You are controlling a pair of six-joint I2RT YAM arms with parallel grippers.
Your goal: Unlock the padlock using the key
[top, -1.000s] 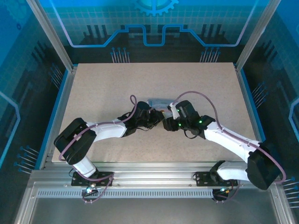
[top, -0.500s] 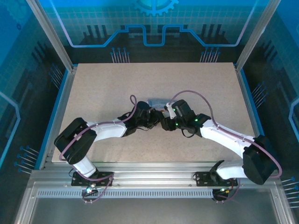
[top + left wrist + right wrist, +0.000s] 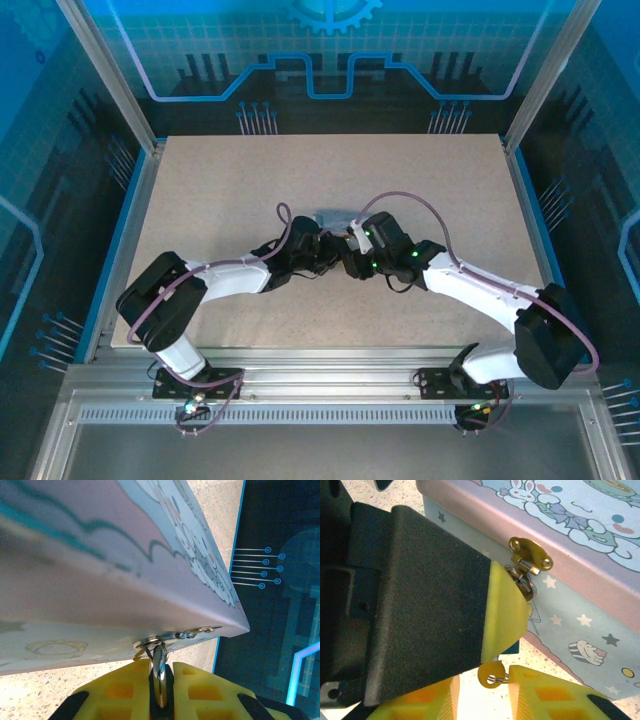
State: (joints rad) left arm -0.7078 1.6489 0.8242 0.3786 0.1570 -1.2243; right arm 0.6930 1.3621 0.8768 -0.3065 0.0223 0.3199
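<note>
- The padlock (image 3: 159, 664) hangs from the hasp (image 3: 530, 556) of the tin (image 3: 150, 555), mid-table. Only its silver shackle and a blue corner of its body show; the rest is buried between the clamped yellow pads of the left gripper (image 3: 161, 680).
- The key's blade cannot be made out. A yellow disc (image 3: 491, 674) on a wire ring sits in the narrow gap of the right gripper (image 3: 482, 700); whether it is gripped, I cannot tell.
- Since a second ago the right gripper has slid left, up against the left one.

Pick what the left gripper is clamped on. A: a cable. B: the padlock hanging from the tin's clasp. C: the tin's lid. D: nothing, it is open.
B: the padlock hangs by its silver loop from the clasp on the tin, pinched between the yellow pads of the left gripper.
</note>
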